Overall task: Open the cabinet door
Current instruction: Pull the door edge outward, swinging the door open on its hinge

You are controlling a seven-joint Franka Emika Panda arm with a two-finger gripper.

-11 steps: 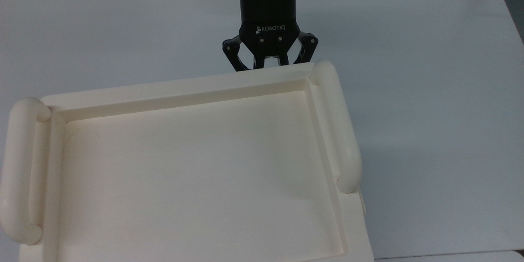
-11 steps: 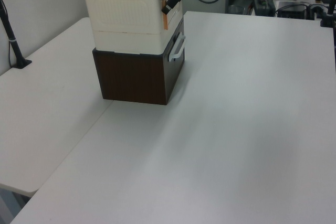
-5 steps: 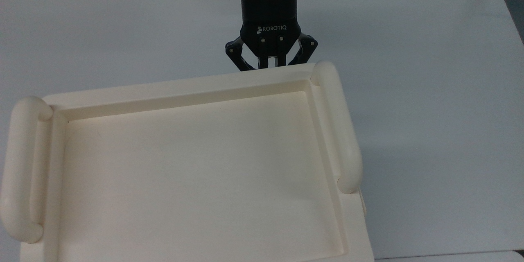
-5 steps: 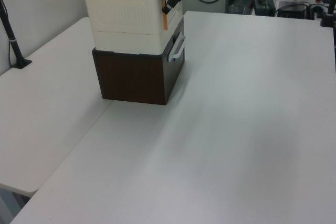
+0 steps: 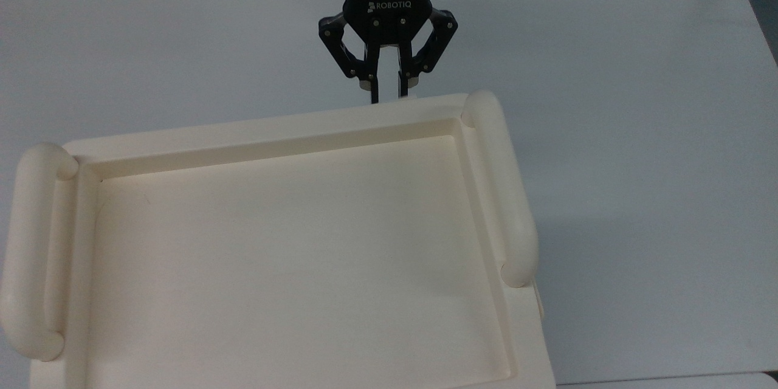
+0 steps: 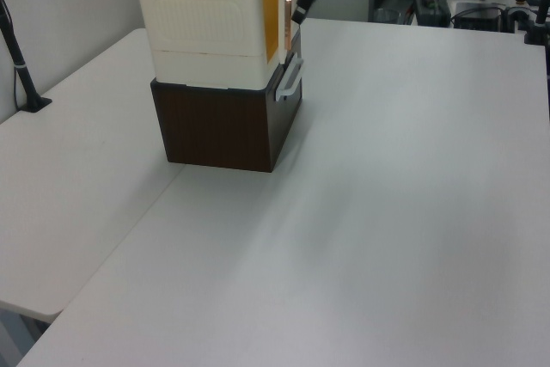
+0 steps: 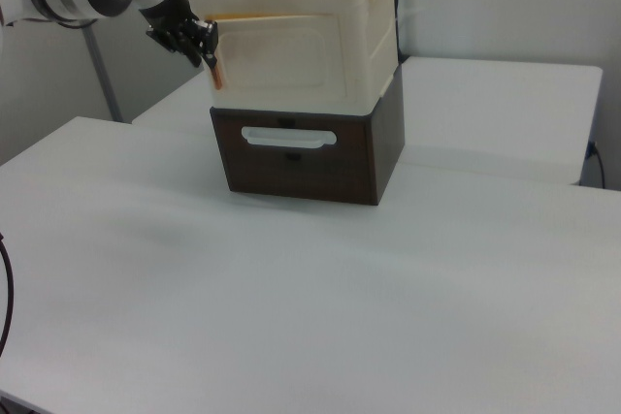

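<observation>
1. Nearest in the right view sits the dark brown drawer box point(image 7: 301, 157) with its white pull; the cabinet point(image 7: 306, 31) stands stacked on top of it.
2. The cabinet's recessed tray top point(image 5: 292, 255) spreads across the lower half of the top view, with a rounded bar handle point(image 5: 501, 188) at 3 o'clock.
3. The cabinet door point(image 6: 275, 2) stands ajar on the front face, its orange inner side showing in the left view (roughly a third open, by my judgement).
4. The gripper point(image 5: 388, 94) sits at 12 o'clock from the tray, fingers point(image 5: 373, 88) opening just off the door's handle.
5. The step in hand looks like letting go after the pull. Next comes a curved draw away from the cabinet front, following the hinge arc so the thin edge does not slip.
</observation>
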